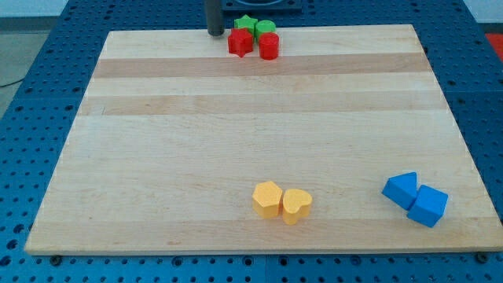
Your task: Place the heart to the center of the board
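- The yellow heart block [297, 204] is a small, thick piece with two rounded lobes, lying flat on the bench [196, 141] close to the bottom edge, a little right of that edge's midpoint.
- Touching it on the view's left we see a yellow hexagon block [268, 198]; the pair sit side by side.
- Toward the bottom right corner lie two blue blocks, a blue triangular block [402, 189] and a blue cube block [428, 206], touching each other and well apart from the heart.
- At the top edge, near its midpoint, four blocks cluster: a red star block [240, 42], a red cylinder block [269, 45], a green star block [247, 23] and a green round block [264, 28].
- Our arm carries no gripper, only a rod; my tip [215, 33] rests at the top edge just left of the red star, far from the heart.
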`<action>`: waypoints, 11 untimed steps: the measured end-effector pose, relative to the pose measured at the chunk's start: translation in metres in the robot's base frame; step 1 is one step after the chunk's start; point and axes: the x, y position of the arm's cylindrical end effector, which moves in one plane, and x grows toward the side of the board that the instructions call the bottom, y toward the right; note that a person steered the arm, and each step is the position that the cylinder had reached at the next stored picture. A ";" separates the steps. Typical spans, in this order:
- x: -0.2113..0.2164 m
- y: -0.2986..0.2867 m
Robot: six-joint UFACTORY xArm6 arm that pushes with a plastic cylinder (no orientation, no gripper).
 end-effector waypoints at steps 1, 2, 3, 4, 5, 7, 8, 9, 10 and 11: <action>-0.002 0.007; -0.001 0.006; 0.044 -0.046; 0.146 -0.066; 0.260 -0.065; 0.425 0.004; 0.425 0.061; 0.425 0.139; 0.423 0.171; 0.422 0.152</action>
